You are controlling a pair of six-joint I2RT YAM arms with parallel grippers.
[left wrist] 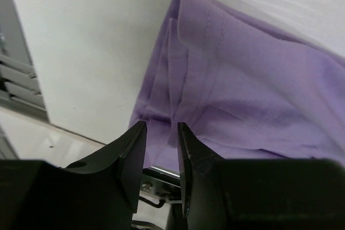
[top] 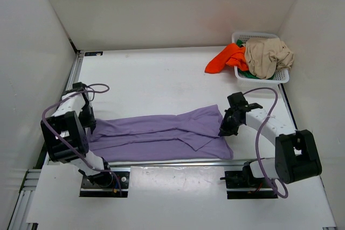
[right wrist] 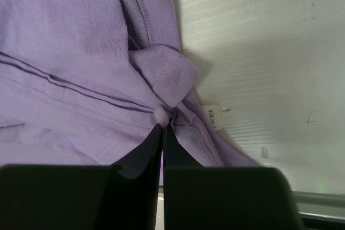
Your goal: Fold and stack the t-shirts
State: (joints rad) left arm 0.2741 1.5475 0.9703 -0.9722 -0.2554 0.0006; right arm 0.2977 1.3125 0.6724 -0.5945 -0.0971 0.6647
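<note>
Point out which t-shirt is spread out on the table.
The lavender t-shirt, stretched out flat alone; the orange-red, beige and green ones sit bunched at the basket.

A white mesh basket (top: 246,36) sits at the table's (top: 156,79) far right corner.

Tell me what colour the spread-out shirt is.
Lavender purple shirt; the top view shows it best.

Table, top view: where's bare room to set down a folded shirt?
Free: the wide far-left stretch of table, between the back wall and the lavender t-shirt. Crowded: far-right corner, where the basket spills an orange-red shirt; near strip, left end effector and right end effector at that shirt's ends.
</note>
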